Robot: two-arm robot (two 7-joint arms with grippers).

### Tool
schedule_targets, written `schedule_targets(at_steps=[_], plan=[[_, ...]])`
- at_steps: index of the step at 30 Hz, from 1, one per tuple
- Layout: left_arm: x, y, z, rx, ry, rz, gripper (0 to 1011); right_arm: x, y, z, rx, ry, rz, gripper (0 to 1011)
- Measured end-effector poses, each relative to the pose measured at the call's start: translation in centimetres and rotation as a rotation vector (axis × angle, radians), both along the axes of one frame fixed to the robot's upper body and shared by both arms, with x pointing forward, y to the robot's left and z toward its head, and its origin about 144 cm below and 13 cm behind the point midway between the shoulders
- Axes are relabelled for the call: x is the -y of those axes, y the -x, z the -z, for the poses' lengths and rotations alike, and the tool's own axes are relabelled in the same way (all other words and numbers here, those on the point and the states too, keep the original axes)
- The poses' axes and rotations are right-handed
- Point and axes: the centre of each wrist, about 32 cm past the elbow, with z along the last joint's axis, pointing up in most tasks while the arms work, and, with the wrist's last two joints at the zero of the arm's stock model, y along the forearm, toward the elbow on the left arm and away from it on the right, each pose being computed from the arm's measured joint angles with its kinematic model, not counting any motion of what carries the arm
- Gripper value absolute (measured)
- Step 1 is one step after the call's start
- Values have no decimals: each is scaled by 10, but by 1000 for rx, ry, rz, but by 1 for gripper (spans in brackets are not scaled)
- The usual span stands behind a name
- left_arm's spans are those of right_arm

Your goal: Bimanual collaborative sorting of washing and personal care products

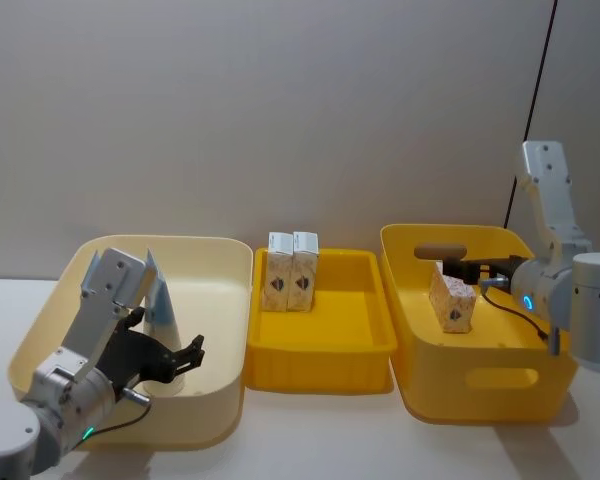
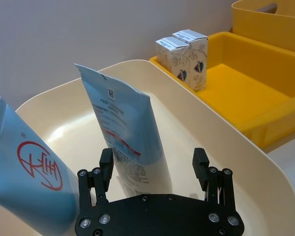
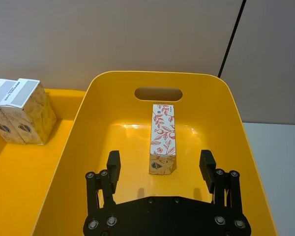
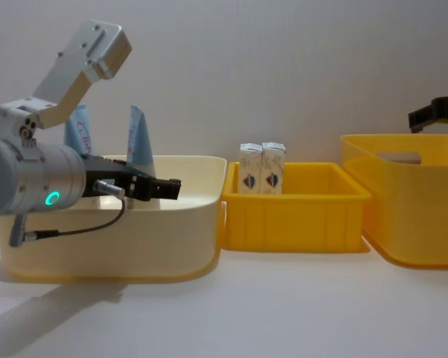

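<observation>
At eight o'clock on my head feed sits the cream bin (image 1: 215,300), with two light-blue tubes (image 2: 125,132) standing inside and my left gripper (image 2: 153,162) spread wide just short of one, holding nothing. At four o'clock the deep yellow bin (image 1: 480,385) holds one carton (image 1: 452,303), and my right gripper (image 3: 160,158) gapes empty over it. At six o'clock the shallow yellow tray (image 1: 320,370) carries two paired cartons (image 1: 291,270) touching side by side.
</observation>
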Motion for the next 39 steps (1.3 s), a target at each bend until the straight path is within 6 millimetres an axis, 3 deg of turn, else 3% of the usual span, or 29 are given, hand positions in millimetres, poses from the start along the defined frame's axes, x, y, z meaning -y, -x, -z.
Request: schedule_targets(at_steps=[34,39], plan=[[-5,-26,-2,44,14,36,1003,0,0,0,0,0,0,1001],[-5,-28,-2,49,16,41,912,0,0,0,0,0,0,1001]])
